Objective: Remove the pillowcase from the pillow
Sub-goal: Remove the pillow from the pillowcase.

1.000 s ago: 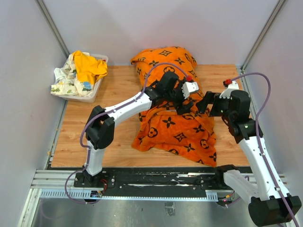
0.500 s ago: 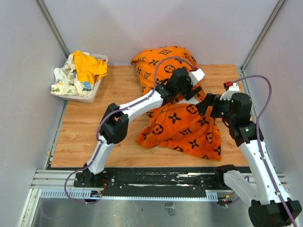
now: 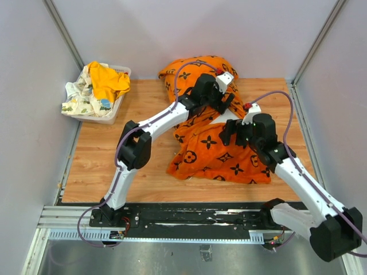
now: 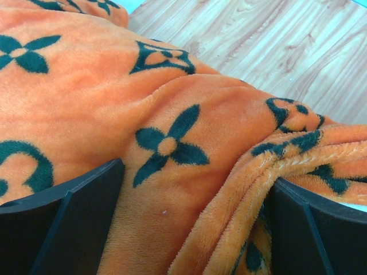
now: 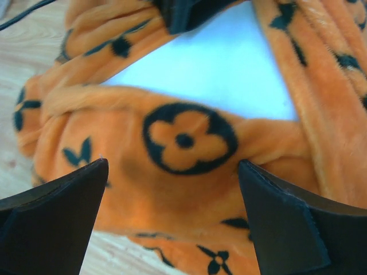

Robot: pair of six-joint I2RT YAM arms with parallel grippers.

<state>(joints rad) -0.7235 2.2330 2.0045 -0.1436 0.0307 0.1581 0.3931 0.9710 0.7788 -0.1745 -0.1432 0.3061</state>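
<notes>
Pillowcase (image 3: 215,152): orange with black monograms, sprawled mid-worktop (image 3: 114,154); near part lies slack, far end looks stuffed.
Pillow (image 5: 218,69): mostly covered; a white patch shows through a gap in the folds.
Left pincer (image 4: 189,217): wide, gripping nothing, low over the plush far part, likely to take a fold.
Right pincer (image 5: 172,195): wide, empty, astride a flower-printed fold beside the bared pillow, probably to drag the cover off.

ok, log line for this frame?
phase: stripping, pillow partly exposed | pillowcase: mostly on, rumpled | left end effector: open, straddling a fold | right end effector: open, over fabric beside exposed pillow | held: nothing
</notes>
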